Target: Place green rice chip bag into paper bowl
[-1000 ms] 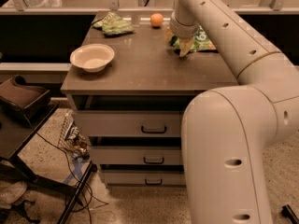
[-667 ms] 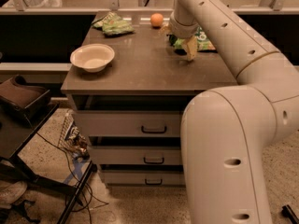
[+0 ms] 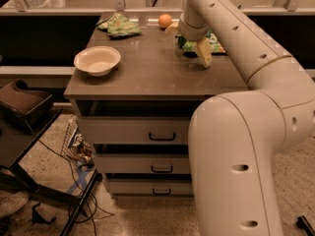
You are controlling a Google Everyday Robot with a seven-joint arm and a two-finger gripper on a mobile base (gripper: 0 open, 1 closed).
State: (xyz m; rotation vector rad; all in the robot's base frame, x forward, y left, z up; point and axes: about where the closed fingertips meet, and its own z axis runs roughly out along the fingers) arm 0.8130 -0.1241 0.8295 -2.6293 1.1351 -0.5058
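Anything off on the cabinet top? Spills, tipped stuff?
Nothing stands out. Paper bowl sits upright and empty at front left; gripper is down at the green rice chip bag, back right. No spills.

Green rice chip bag [image 3: 216, 42]: green, pale print showing, lying flat on tabletop [image 3: 147, 77], sitting just behind and beneath gripper [image 3: 196, 47], largely hidden by it. Gripper hanging low over tabletop's right rear. Paper bowl [image 3: 97, 69]: cream-white, upright, empty, sitting well left of gripper.

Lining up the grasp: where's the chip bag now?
In camera view, the chip bag is at the table's back right, just right of the orange, partly under the gripper.
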